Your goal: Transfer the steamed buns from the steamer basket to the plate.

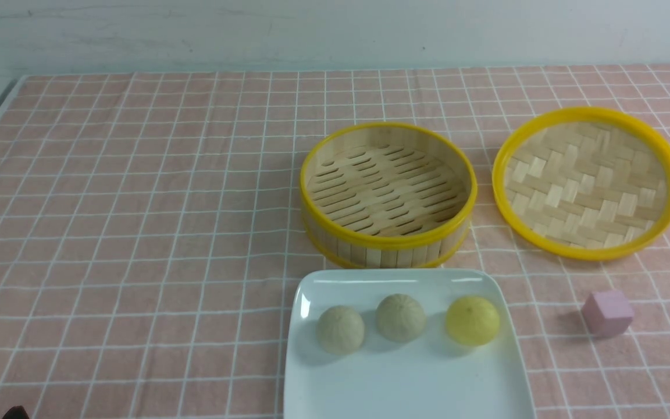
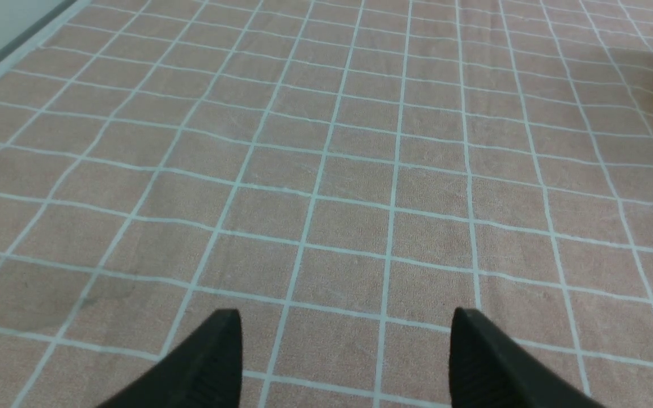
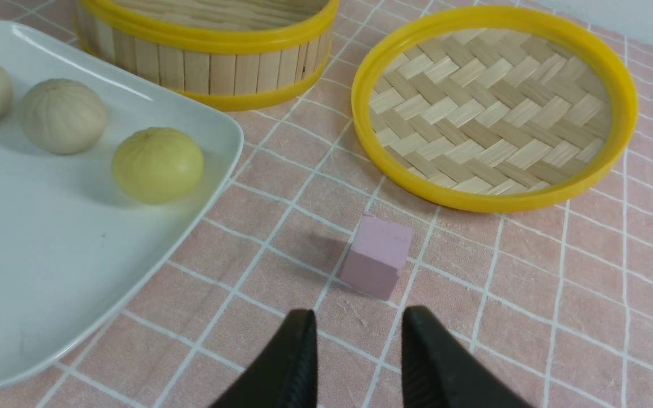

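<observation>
You have all three steamed buns (image 1: 401, 317) sitting in a row on the plate (image 1: 405, 384), in its far half: two pale beige ones, then the yellow bun (image 1: 472, 320) at the right end. The steamer basket (image 1: 387, 247) stands just behind the plate, with only its slotted floor showing inside. The woven lid (image 1: 588, 183) lies rim-up to the right of the basket on the worktop (image 1: 137, 233) (pink checked cloth), and a pink cube (image 1: 607, 313) sits right of the plate. Your left gripper (image 2: 346, 317) hovers over bare cloth, jaws wide apart, holding nothing. Your right gripper (image 3: 359, 313) is near the cube, jaws narrow but parted, nothing between them.
</observation>
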`<state>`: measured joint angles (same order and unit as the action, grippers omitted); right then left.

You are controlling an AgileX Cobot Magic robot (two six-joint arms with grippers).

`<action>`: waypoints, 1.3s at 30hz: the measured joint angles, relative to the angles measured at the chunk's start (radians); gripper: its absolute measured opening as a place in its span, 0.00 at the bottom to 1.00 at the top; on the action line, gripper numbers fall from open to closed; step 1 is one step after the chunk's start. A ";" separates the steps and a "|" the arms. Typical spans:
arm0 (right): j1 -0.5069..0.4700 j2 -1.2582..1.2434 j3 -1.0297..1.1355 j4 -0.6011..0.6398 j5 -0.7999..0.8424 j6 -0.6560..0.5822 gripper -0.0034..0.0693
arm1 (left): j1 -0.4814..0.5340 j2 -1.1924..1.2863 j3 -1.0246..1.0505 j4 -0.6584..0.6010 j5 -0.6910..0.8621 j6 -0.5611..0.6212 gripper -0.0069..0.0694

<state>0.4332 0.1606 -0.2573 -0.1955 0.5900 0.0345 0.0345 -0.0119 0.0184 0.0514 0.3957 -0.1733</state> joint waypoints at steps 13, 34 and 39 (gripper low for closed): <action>0.000 0.000 0.000 0.000 0.000 0.000 0.38 | 0.000 0.000 0.000 0.000 0.000 0.000 0.74; -0.004 0.000 0.146 0.080 -0.142 0.000 0.38 | 0.000 0.000 0.000 0.000 0.000 0.000 0.74; -0.087 0.000 0.165 0.093 -0.147 0.000 0.38 | 0.000 0.000 0.000 0.000 -0.001 0.000 0.74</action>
<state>0.3463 0.1606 -0.0923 -0.1026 0.4427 0.0345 0.0345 -0.0119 0.0184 0.0514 0.3947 -0.1733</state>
